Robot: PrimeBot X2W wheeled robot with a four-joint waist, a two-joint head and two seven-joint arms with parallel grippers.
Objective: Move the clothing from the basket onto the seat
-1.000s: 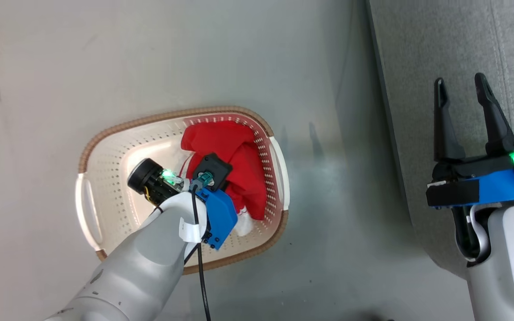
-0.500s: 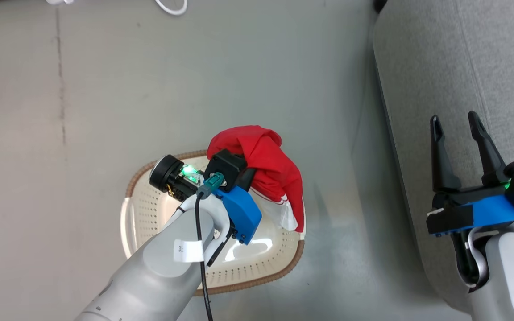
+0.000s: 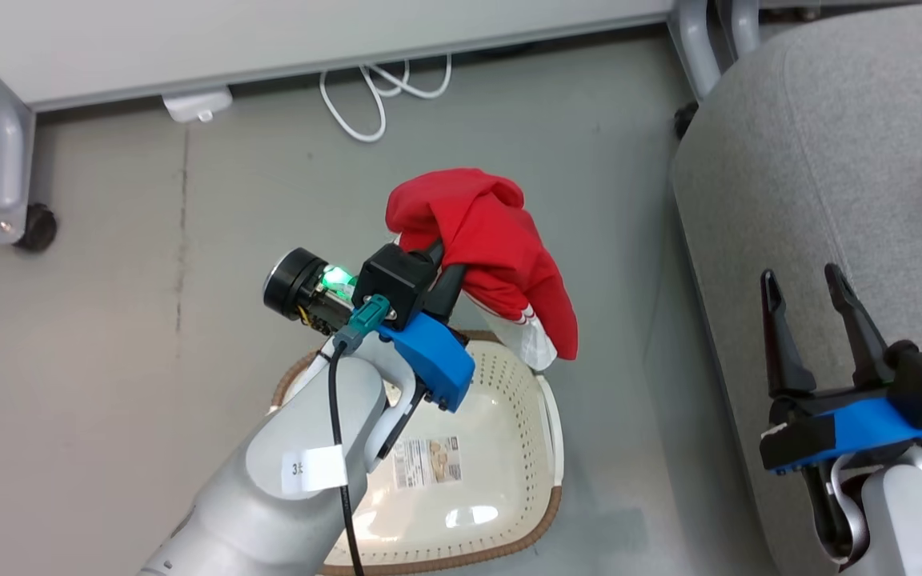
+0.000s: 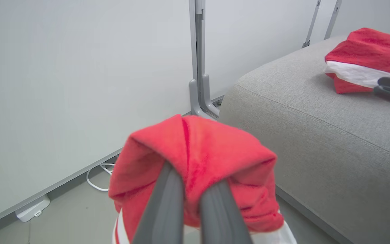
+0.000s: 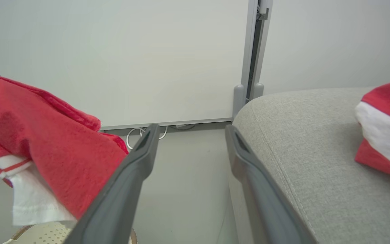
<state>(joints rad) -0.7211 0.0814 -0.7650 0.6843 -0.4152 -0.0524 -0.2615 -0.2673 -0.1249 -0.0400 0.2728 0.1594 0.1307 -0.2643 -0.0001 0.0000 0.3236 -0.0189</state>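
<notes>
My left gripper (image 3: 438, 258) is shut on a red garment of the clothing (image 3: 501, 244), holding it in the air above the far rim of the basket (image 3: 547, 512). The cloth drapes over the fingers (image 4: 168, 203), and its white trim hangs below. The basket's cream bottom shows a label. My right gripper (image 3: 799, 274) stands open with nothing between its fingers, over the near edge of the grey seat (image 3: 829, 152). Another red and white garment (image 4: 364, 61) lies on the seat (image 4: 317, 112). In the right wrist view the held clothing (image 5: 46, 135) hangs left of the open right gripper (image 5: 191, 128).
A white panel on grey legs (image 3: 693, 40) with a caster (image 3: 37, 228) stands beyond the basket. A white cable (image 3: 381, 96) and a white plug block (image 3: 197, 104) lie on the grey floor at its foot. Bare floor separates basket and seat.
My left arm has lifted the red garment up out of the basket and slightly toward the seat. The head camera has tilted up. The right gripper stays open by the seat.
</notes>
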